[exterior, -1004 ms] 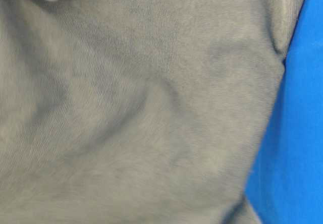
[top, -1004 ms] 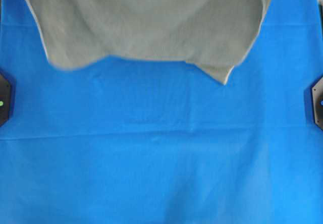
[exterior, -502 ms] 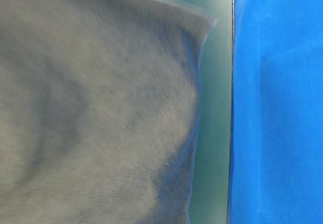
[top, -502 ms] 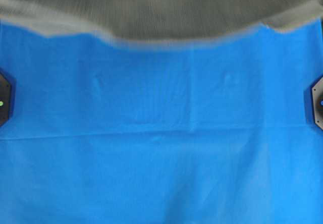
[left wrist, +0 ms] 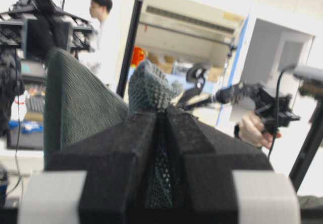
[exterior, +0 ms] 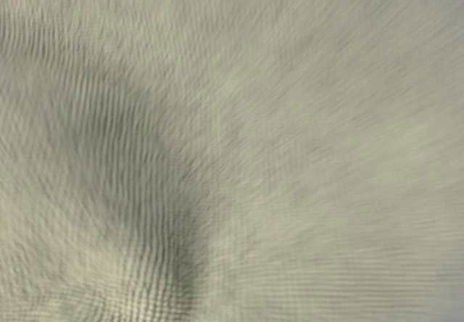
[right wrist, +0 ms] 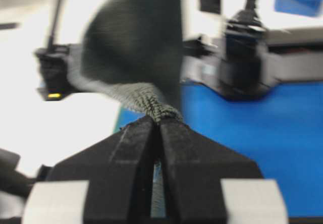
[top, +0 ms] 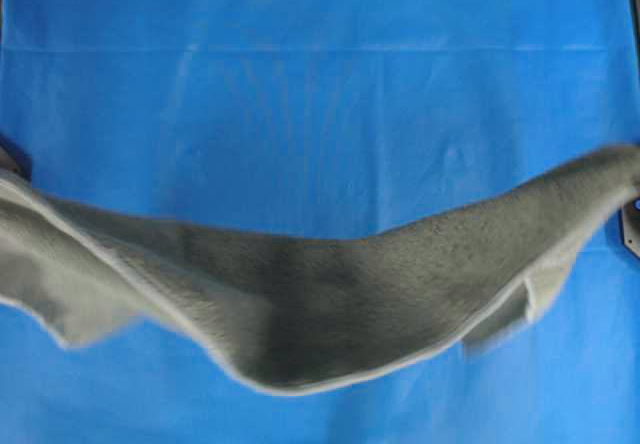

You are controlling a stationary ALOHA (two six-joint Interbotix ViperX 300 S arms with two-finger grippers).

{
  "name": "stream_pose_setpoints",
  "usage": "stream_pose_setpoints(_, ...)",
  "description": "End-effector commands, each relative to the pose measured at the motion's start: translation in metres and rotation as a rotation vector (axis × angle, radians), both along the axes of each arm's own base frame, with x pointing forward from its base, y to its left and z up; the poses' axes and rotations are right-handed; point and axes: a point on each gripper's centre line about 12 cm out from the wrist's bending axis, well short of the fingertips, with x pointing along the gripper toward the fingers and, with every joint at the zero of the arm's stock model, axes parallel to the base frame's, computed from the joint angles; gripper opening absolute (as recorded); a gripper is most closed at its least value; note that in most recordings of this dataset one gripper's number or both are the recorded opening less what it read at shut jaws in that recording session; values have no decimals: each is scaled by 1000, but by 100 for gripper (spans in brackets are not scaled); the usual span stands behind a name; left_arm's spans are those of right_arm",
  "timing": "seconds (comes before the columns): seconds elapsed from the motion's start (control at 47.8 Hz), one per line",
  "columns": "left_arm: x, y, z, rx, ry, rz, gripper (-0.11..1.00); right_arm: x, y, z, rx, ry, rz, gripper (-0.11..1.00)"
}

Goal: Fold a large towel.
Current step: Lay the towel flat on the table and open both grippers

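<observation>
Blue desk covering [top: 320, 114]: spread flat across the whole overhead view, faint crease lines running side to side; also seen past the right end effector in the right wrist view.

Towel [top: 330, 299]: grey-green terry, thin pale hem along the lower edge. Stretched in a long sagging band across the lower half of the overhead view, from the left edge to the right edge, lowest near the middle. Blurred at both ends. Small flap hanging at lower right, just below the band. Fills the table-level view completely as pale woven texture with one darker shaded patch at lower left; no edge visible there.

Left end effector [left wrist: 164, 128]: black foam-padded fingers pressed together, clamped on a bunch of towel [left wrist: 149, 88] that rises above the fingertips; a second fold of the cloth standing to the left.

Right end effector [right wrist: 157, 125]: black fingers closed tight on a pinched corner of towel [right wrist: 136, 47], cloth fanning upward from the tips, blurred.

Dark mounting plate [top: 630, 229]: partly visible at the right edge of the overhead view, just under the towel's end.

Person in white [left wrist: 103, 27]: standing in the background of the left wrist view, among dark equipment stands.
</observation>
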Motion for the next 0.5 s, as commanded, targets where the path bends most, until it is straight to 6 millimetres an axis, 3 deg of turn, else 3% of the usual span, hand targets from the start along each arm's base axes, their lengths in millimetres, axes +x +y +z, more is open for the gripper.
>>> stream_pose_setpoints(0.0, -1, 14, -8, -38, 4, 47, 3, 3, -21, -13, -5, 70, -128, 2)
stream_pose_setpoints(0.23, -12, 79, -70, -199, 107, 282, 3, 4, -89, -91, -52, 420, -567, 2)
stream_pose_setpoints(0.481, -23, 145, -160, -294, 335, 610, 3, 4, -147, -169, -90, 592, -773, 2)
